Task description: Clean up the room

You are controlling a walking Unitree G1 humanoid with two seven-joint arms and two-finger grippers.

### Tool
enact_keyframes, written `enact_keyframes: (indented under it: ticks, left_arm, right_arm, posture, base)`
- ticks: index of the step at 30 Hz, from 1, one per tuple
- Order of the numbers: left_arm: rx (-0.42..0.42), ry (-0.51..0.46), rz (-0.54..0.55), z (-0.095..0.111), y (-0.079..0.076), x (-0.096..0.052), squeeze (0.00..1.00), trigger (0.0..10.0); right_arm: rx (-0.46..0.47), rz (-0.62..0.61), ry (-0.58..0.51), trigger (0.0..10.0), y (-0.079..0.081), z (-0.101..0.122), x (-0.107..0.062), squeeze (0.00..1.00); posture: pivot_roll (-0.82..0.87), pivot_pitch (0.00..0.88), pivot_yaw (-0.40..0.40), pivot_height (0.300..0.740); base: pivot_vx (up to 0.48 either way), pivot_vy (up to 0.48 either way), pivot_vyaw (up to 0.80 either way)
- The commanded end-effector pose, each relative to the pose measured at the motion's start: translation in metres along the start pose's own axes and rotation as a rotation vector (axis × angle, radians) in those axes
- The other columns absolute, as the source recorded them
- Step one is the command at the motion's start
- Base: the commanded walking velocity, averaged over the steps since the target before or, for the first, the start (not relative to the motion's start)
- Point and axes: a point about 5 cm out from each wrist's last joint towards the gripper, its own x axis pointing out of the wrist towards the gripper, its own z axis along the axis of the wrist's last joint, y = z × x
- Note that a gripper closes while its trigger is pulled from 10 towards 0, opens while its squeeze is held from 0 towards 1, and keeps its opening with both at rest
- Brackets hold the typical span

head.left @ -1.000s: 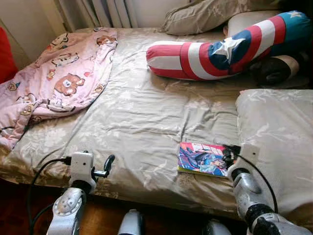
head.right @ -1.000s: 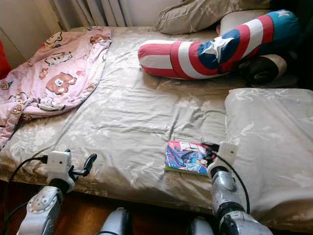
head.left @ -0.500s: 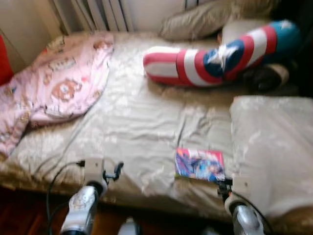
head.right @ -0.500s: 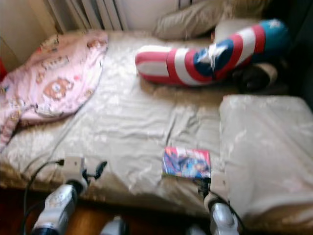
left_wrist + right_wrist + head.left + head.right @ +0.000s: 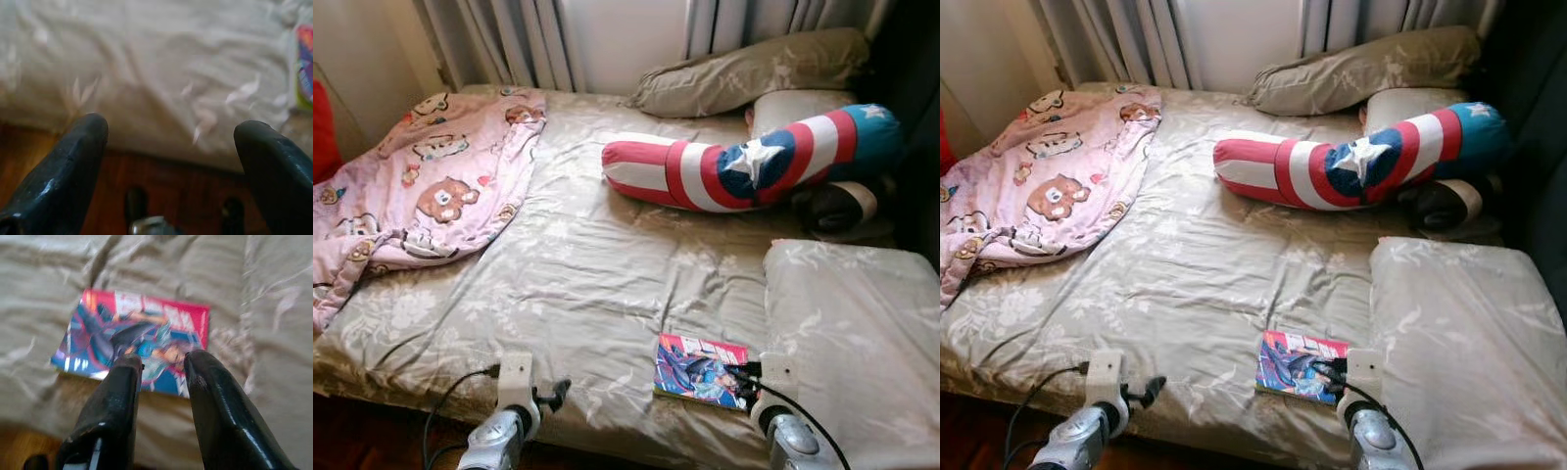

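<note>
A colourful comic book (image 5: 700, 369) lies flat on the beige bedsheet (image 5: 597, 284) near the bed's front edge. My right gripper (image 5: 741, 377) hovers at the book's right edge. In the right wrist view the book (image 5: 137, 340) sits just past the right gripper (image 5: 164, 363). Its fingers stand a narrow gap apart with nothing between them. My left gripper (image 5: 553, 395) is at the front edge of the bed, well left of the book. The left gripper (image 5: 171, 129) is wide open and holds nothing, with sheet and floor beyond it.
A pink bear-print blanket (image 5: 421, 186) is crumpled at the bed's left. A red, white and blue bolster (image 5: 744, 166) and beige pillows (image 5: 744, 73) lie at the back. A large beige cushion (image 5: 862, 333) sits to the right of the book. Wooden floor (image 5: 146, 176) runs below the bed edge.
The camera has shifted, showing more of the curtains and less of both arms. The book lies where it was. The right gripper stays by its right edge.
</note>
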Motion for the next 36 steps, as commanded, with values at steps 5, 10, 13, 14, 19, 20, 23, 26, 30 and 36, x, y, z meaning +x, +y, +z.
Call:
enact_keyframes:
  ticks: [5, 10, 13, 14, 19, 20, 23, 26, 30, 36]
  left_arm:
    - [-0.02, 0.048, 0.069, -0.014, 0.011, -0.005, 0.0, 10.0]
    - [0.01, 0.081, 0.089, -0.023, 0.02, -0.009, 0.0, 10.0]
    - [0.01, 0.082, 0.094, -0.024, 0.022, -0.01, 0.0, 10.0]
    - [0.01, 0.082, 0.097, -0.024, 0.023, -0.01, 0.0, 10.0]
    - [0.049, 0.105, 0.079, -0.028, 0.022, -0.011, 0.0, 10.0]
    - [0.058, 0.109, 0.074, -0.028, 0.021, -0.011, 0.0, 10.0]
    - [0.05, 0.106, 0.068, -0.028, 0.017, -0.01, 0.0, 10.0]
    - [0.047, 0.105, 0.065, -0.028, 0.015, -0.01, 0.0, 10.0]
    - [0.049, 0.11, 0.068, -0.03, 0.013, -0.01, 0.0, 10.0]
    - [0.041, 0.116, 0.074, -0.032, 0.014, -0.011, 0.0, 10.0]
  right_arm:
    - [0.113, -0.082, 0.154, 10.0, -0.003, -0.04, -0.013, 0.0]
    - [0.126, -0.082, 0.217, 10.0, 0.001, -0.061, -0.021, 0.0]
    - [0.129, -0.087, 0.229, 10.0, 0.002, -0.064, -0.022, 0.0]
    - [0.13, -0.09, 0.236, 10.0, 0.002, -0.065, -0.023, 0.0]
    - [0.211, -0.12, 0.228, 10.0, -0.002, -0.068, -0.025, 0.0]
    - [0.215, -0.124, 0.227, 10.0, -0.004, -0.068, -0.025, 0.0]
    - [0.153, -0.104, 0.22, 10.0, -0.004, -0.066, -0.024, 0.0]
    - [0.159, -0.103, 0.221, 10.0, -0.004, -0.066, -0.024, 0.0]
    - [0.171, -0.102, 0.23, 10.0, -0.003, -0.067, -0.025, 0.0]
    - [0.211, -0.118, 0.236, 10.0, -0.004, -0.068, -0.025, 0.0]
  posture:
    - [0.06, 0.0, -0.009, 0.74]
    - [0.06, 0.0, 0.017, 0.74]
    - [0.05, 0.0, 0.027, 0.74]
    - [0.05, 0.0, 0.03, 0.74]
    - [0.02, 0.0, 0.05, 0.74]
    - [0.02, 0.0, 0.05, 0.74]
    - [0.01, 0.0, 0.048, 0.74]
    - [0.02, 0.0, 0.044, 0.74]
    - [0.02, 0.0, 0.037, 0.74]
    - [0.03, 0.0, 0.038, 0.74]
  base:
    - [0.0, 0.0, 0.0]
    - [0.0, 0.0, 0.0]
    - [0.0, 0.0, 0.0]
    - [0.0, 0.0, 0.0]
    - [0.0, 0.0, 0.0]
    - [0.0, 0.0, 0.0]
    - [0.0, 0.0, 0.27]
    - [0.0, 0.0, 0.8]
    - [0.0, 0.0, 0.65]
    - [0.0, 0.0, 0.0]
